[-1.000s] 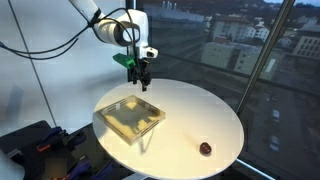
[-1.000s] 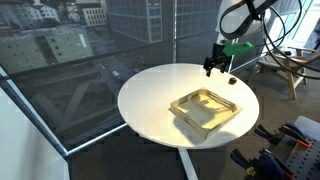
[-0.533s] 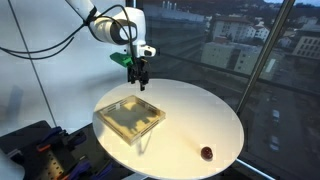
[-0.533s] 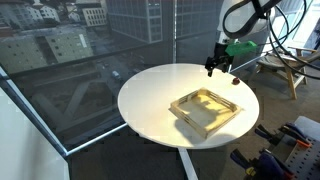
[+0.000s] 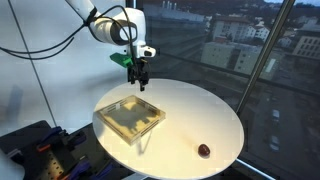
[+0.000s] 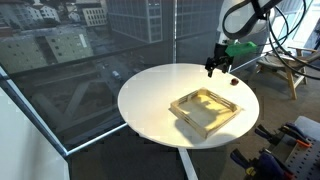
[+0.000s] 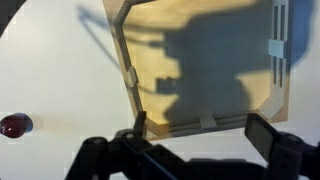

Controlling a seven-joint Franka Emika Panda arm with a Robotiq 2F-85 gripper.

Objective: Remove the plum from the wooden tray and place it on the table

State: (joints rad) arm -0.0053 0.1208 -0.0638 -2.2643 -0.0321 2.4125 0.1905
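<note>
**Pincer empty, plum out of the tray**

Pincer (image 5: 144, 82) jaws stood wide apart and held nothing. We saw it hang in the air over the far edge of the wooden tray (image 5: 130, 117), not touching it. In the wrist view the pincer (image 7: 200, 135) looked down on the wooden tray (image 7: 200, 60), which lay under it and a bit ahead. Only the pincer's shadow fell inside the tray. No fruit was in it.

The plum (image 5: 204, 151) lay on the table (image 5: 200, 105), well apart from the pincer and well apart from the tray too. In the wrist view we saw the plum (image 7: 14, 125) far off to the side of the pincer. It lay on the white top of the table (image 7: 60, 80), with bare table between it and the tray's rim. It sat alone, and nothing touched it.

In an exterior view the pincer (image 6: 221, 68) hung above the table (image 6: 150, 100), near a corner of the wooden tray (image 6: 205, 108). We could make out the plum well from there.

So we judged the job as good as done. The plum was out of the tray, it was down on the table, and the pincer had no hold on it. We thought nothing was left to pick up or to carry. At most the arm could pull away.
</note>
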